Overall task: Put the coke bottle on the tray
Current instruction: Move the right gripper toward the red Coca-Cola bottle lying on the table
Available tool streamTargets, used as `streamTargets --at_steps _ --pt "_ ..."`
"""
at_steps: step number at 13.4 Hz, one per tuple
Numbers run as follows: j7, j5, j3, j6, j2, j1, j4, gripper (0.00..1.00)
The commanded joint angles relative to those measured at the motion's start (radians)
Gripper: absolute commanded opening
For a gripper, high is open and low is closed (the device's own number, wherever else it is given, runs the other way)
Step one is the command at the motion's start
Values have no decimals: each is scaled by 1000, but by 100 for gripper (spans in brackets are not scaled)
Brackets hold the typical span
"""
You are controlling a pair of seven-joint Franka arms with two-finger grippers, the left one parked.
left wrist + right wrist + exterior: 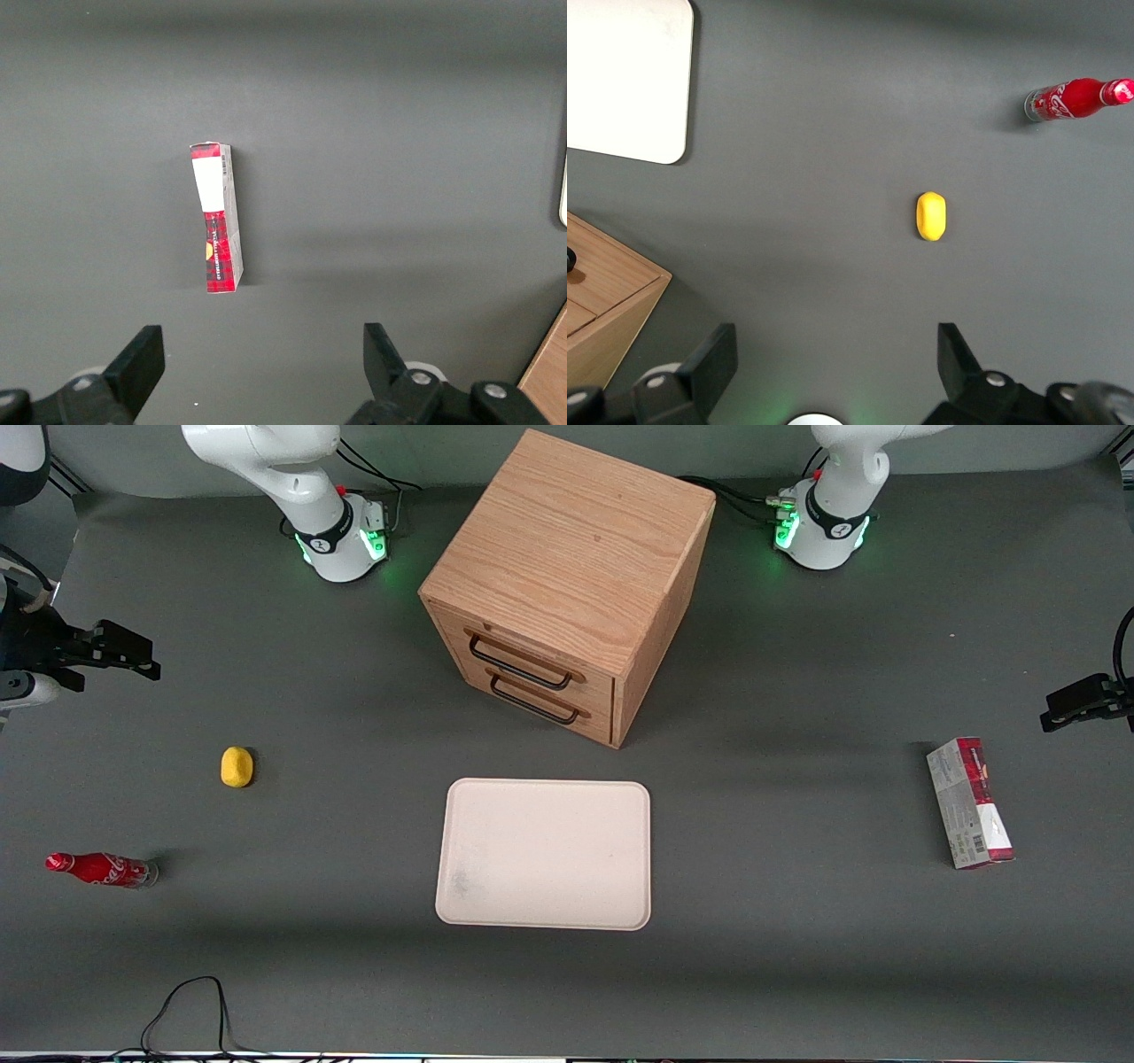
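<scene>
Tool (833,372) hangs wide open, empty, high above the counter (354,974). Coke bottle (104,869) lies sideways, well apart from tray (545,854); recommend descending across its body.

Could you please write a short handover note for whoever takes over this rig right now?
Claw: open and empty, hovering high over the table at the working arm's end, farther from the front camera than the yellow object.
Coke bottle: lying on its side on the table at the working arm's end, nearer the front camera than the yellow object, well apart from the tray.
Tray: in front of the wooden drawer cabinet, nothing on it.
Done: nothing yet.
Left: reach the bottle, grasp it, carry it over and set it on the tray.
</scene>
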Motion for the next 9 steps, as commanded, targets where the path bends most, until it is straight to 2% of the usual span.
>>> streamTargets --at_steps 1,9 --pt "24 13 -11 -19 0 12 11 100" --pt "22 12 -11 -32 6 6 13 100"
